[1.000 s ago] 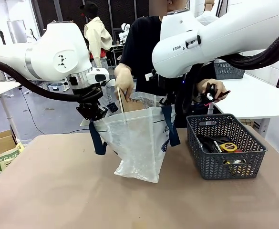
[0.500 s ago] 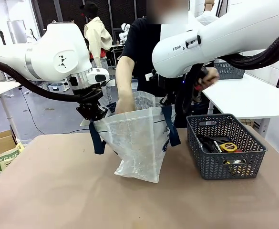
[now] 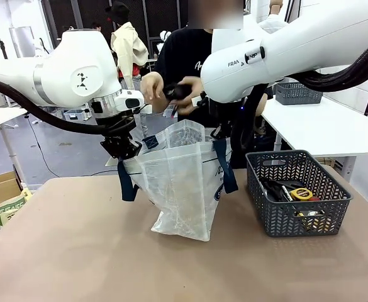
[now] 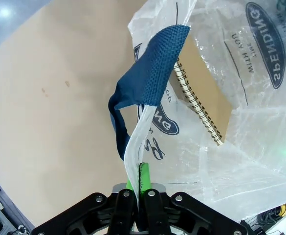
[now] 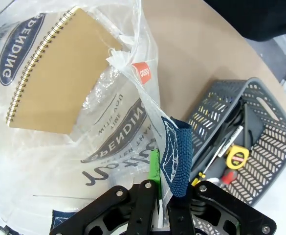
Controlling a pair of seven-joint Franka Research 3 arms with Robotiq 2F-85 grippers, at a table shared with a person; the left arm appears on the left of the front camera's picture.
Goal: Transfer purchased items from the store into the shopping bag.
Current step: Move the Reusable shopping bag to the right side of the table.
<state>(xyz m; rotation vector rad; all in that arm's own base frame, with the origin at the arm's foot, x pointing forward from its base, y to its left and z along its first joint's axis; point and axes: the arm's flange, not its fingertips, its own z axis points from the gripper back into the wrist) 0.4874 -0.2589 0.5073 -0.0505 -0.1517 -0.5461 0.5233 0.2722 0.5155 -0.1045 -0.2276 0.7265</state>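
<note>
Front view: shopping bag (image 3: pixel 180 189) held open, bottom on table (image 3: pixel 77 251); person's hands (image 3: pixel 151 87) above mouth with small dark item (image 3: pixel 176 92). Judged loading step, partway; next move calls for steady hold while item drops in. Wrist views add detail: left gripper (image 4: pixel 139 182) and right gripper (image 5: pixel 158 178) each clamped on bag rim; brown spiral notebook (image 5: pixel 59 73) already inside.

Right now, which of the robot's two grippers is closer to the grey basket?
The right. The right gripper pinches the rim of the shopping bag on the side next to the grey basket; the left gripper pinches the opposite rim, beyond the bag.
</note>
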